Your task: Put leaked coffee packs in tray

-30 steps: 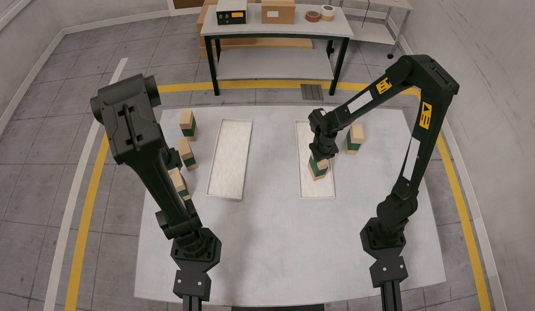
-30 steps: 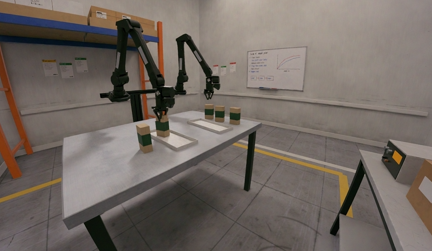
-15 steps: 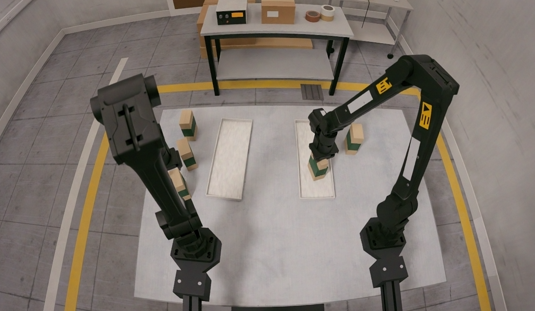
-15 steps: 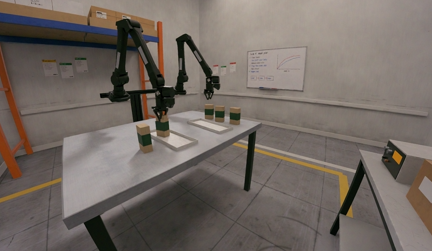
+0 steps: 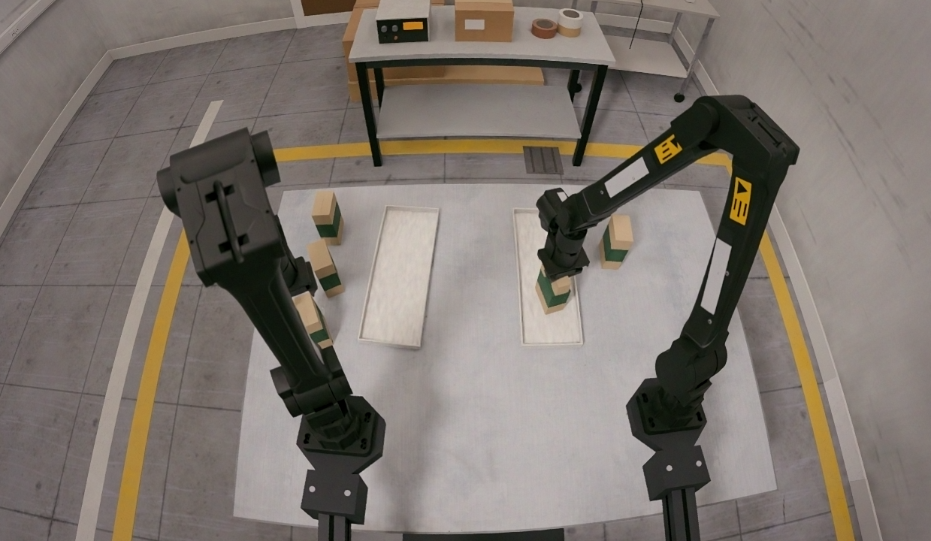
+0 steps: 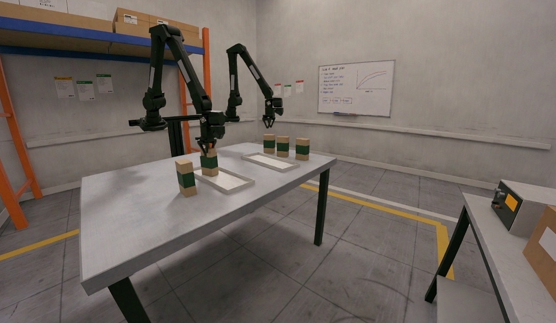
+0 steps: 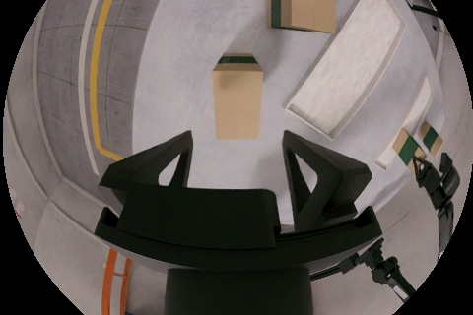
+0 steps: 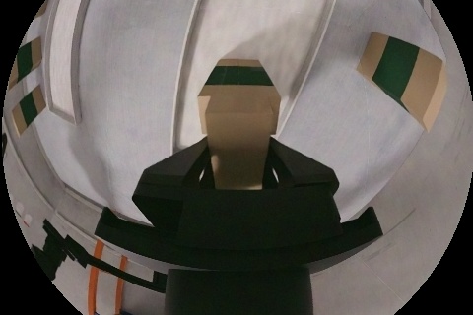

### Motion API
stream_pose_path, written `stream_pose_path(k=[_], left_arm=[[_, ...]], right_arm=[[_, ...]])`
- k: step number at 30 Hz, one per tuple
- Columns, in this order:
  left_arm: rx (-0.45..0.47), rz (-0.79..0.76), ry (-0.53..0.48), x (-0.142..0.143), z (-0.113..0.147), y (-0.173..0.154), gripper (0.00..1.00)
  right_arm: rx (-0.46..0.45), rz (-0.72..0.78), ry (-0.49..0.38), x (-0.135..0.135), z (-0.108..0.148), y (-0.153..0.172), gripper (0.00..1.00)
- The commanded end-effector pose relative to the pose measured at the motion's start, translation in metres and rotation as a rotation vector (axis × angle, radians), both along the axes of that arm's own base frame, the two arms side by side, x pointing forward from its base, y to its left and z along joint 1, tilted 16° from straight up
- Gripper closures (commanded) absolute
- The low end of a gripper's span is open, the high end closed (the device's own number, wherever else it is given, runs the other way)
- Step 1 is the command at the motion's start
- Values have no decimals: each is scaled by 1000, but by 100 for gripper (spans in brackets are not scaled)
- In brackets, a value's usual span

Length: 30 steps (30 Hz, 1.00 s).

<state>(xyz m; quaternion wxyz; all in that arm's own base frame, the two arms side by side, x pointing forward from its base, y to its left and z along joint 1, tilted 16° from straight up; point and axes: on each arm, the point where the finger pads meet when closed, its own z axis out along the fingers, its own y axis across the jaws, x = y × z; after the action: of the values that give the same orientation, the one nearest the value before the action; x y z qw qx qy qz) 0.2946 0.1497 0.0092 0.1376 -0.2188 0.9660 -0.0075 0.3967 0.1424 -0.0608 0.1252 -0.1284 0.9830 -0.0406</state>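
Hanging onto the upright coffee pack (image 5: 553,297) (image 6: 209,162) (image 7: 408,150) (image 8: 238,76) from above, the right fingers (image 5: 561,274) (image 6: 207,150) are clamping its top, with the tray (image 5: 551,344) (image 6: 240,189) (image 7: 381,165) (image 8: 185,59) lying right below, so probably just a release coming.

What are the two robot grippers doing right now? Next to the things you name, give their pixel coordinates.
Left gripper (image 6: 268,125) (image 7: 237,133): open, holding nothing, above a standing pack (image 7: 237,103).
Right gripper (image 6: 206,151) (image 8: 238,140): closed on the coffee pack in the tray (image 5: 552,296) (image 6: 209,161) (image 8: 238,103).

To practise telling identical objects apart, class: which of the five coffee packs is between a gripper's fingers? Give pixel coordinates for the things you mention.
The pack (image 5: 553,296) (image 6: 209,161) (image 8: 238,98) in the tray beneath the right gripper (image 6: 207,151) (image 8: 238,142); the other four stand outside the trays.
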Motion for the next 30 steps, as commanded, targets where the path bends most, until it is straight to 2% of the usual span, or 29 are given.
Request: stream_pose_path(k=[1, 22, 25, 26, 30], left_arm=[[8, -1, -15, 7, 5, 4, 24], [8, -1, -15, 7, 5, 4, 24], [8, -1, -15, 7, 5, 4, 24], [8, -1, -15, 7, 5, 4, 24], [8, -1, -15, 7, 5, 4, 24]], right_arm=[[27, 6, -63, 22, 21, 9, 77], [29, 6, -67, 23, 21, 9, 77], [24, 5, -56, 22, 15, 8, 77], [12, 2, -26, 10, 7, 5, 77], [12, 2, -26, 10, 7, 5, 77]])
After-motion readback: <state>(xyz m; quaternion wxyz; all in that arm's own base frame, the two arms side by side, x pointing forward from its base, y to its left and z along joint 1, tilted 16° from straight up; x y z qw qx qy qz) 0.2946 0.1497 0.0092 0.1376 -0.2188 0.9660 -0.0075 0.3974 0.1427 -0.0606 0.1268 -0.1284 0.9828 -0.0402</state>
